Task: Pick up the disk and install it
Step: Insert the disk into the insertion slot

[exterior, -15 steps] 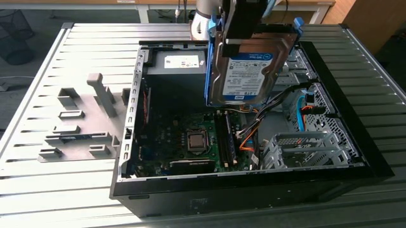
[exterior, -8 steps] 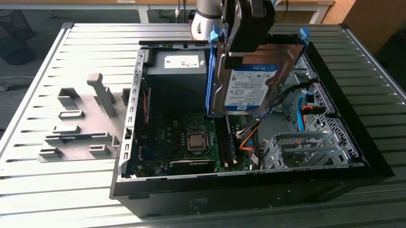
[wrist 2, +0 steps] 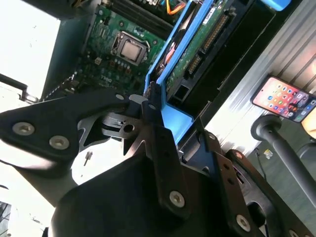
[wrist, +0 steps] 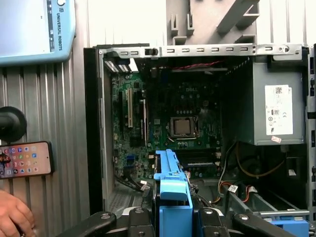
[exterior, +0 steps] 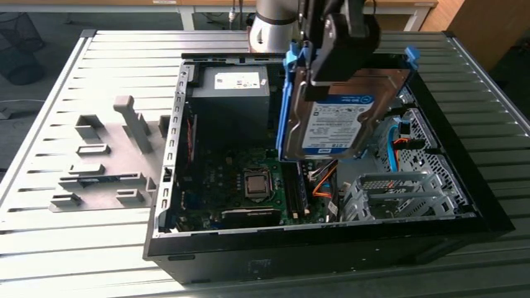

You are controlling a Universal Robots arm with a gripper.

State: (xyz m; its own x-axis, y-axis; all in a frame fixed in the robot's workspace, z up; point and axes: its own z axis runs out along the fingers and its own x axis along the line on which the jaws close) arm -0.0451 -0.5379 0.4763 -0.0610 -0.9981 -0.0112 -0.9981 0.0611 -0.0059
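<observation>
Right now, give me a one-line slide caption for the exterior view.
The gripper holds the disk aloft over the open computer case on a slatted metal table.

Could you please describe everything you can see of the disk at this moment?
The disk is a flat silver hard drive with a white and blue label, set in a blue plastic carrier frame. It hangs steeply tilted, label facing the exterior view, above the open computer case and appears clear of it. The gripper is shut on its upper end. The second wrist view shows its green circuit-board underside.
</observation>
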